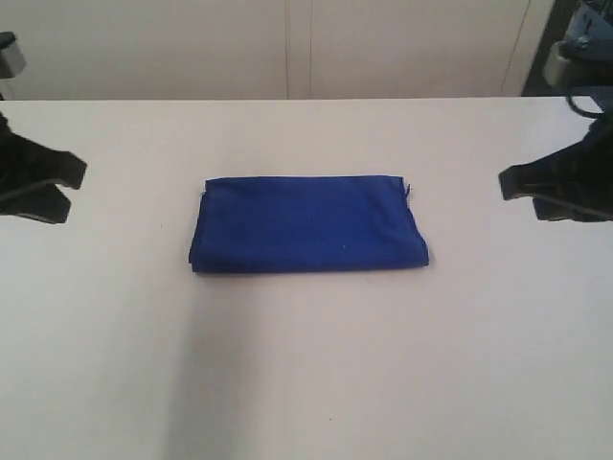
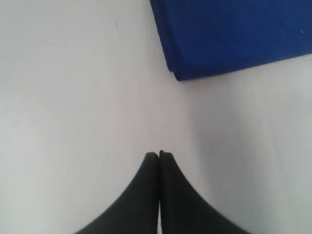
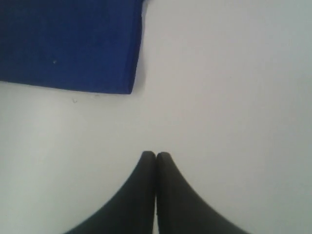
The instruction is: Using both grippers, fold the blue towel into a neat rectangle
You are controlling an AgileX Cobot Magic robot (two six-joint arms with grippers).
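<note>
Noting the blue towel (image 1: 306,223) lying in the middle of the exterior frame on the white table (image 1: 306,383), folded into a flat, wide rectangle with its long sides running left to right. I am keeping my left gripper (image 2: 159,155) at the far left edge of that frame and my right gripper (image 3: 156,155) at the far right edge, both well apart from the cloth. Both are clenched on nothing, fingertips pressed together, as each wrist view is showing. I am judging the towel to be soft, light and limp. It is showing stacked layers at the corner nearest my left gripper, so it is likely sagging and spilling open if lifted by one layer alone. It is not looking fragile, and the weave is looking matte rather than slippery, though the smooth tabletop is probably letting the whole bundle slide under a sideways push. If another fold is needed, I am thinking of pinching the two short ends at their corners, catching every layer at once, one gripper per end, and lifting evenly. A loose thread (image 1: 409,187) is sticking out at the towel's upper right corner, and a tiny pale speck (image 1: 345,246) is sitting on the top face. I am finding no brand, label or readable writing anywhere on the cloth, the table or the grippers.
</note>
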